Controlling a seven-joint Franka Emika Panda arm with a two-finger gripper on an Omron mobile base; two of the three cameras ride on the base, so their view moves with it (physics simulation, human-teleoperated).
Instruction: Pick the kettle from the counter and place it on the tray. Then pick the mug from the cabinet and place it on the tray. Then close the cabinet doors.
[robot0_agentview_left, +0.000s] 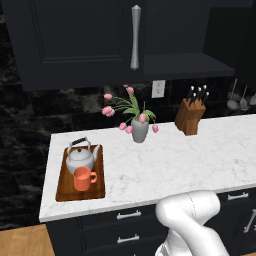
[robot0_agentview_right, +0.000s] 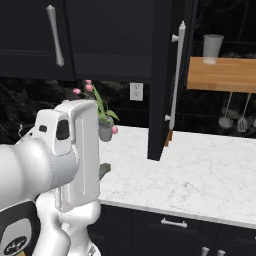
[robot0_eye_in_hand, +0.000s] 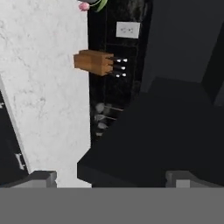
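Observation:
The silver-grey kettle (robot0_agentview_left: 80, 157) and the orange mug (robot0_agentview_left: 84, 178) both stand on the reddish-brown tray (robot0_agentview_left: 64, 189) at the left end of the white marble counter (robot0_agentview_left: 165, 160). Above it, the black cabinet (robot0_agentview_left: 100, 40) has its left door (robot0_agentview_left: 75, 35) shut. Its right door (robot0_agentview_right: 161, 85) stands swung out, edge-on over the counter, with its silver bar handle (robot0_agentview_right: 177, 75) showing. My gripper (robot0_eye_in_hand: 111, 178) is open with nothing between its fingertips (robot0_eye_in_hand: 41, 177). It points at a dark cabinet panel (robot0_eye_in_hand: 166, 131) close ahead. The hand view is rolled, with the counter (robot0_eye_in_hand: 43, 87) on its left.
A grey vase of pink tulips (robot0_agentview_left: 140, 129), a wooden knife block (robot0_agentview_left: 190, 116) and a wall outlet (robot0_agentview_left: 158, 88) line the back of the counter. Utensils (robot0_agentview_left: 239, 100) hang at the right below a wooden shelf (robot0_agentview_right: 222, 72) holding a glass (robot0_agentview_right: 212, 48). Dark drawers (robot0_agentview_left: 129, 215) run under the counter.

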